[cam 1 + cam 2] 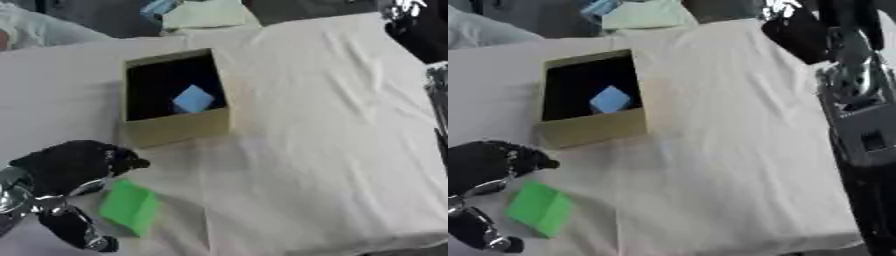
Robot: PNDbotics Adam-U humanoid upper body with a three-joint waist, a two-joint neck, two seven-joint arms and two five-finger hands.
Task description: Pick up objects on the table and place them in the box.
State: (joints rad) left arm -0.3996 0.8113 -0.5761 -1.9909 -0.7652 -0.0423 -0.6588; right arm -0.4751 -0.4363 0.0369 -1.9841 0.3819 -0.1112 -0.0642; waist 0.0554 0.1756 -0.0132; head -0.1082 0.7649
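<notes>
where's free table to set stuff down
Free: the white cloth right of the box, out to the right arm. Crowded: the near left corner, where the left hand hovers at the green block.

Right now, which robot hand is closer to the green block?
Left. The left hand is right beside the green block, fingers wide open. The right hand is far off at the table's far right corner.
</notes>
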